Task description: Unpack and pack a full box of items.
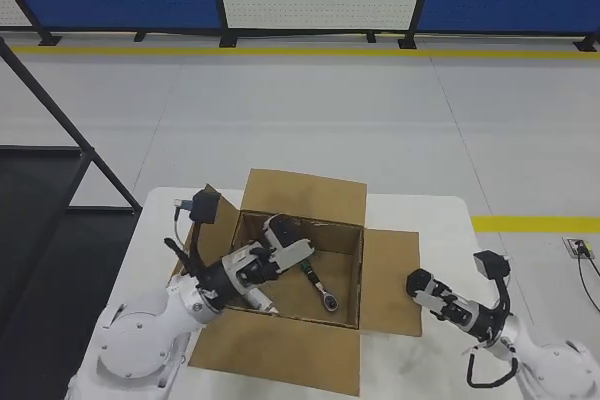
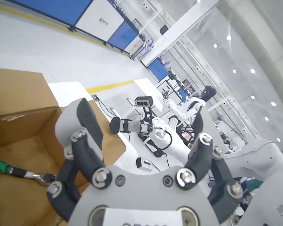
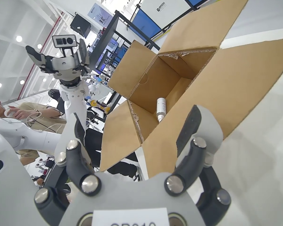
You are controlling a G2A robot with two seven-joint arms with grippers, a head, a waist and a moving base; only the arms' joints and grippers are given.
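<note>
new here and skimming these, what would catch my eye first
First, the open cardboard box on the white table, flaps spread, with a green-handled ratchet wrench lying on its floor. The left gripper hangs open over the box, while the right gripper sits open and empty beside its right flap.

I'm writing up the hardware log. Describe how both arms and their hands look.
Both arms have glossy white shells. The left hand and right hand match: two white-backed fingers with black pads, dark grey linkages with silver screws, a grey plate bearing a white label, a black wrist camera.
</note>
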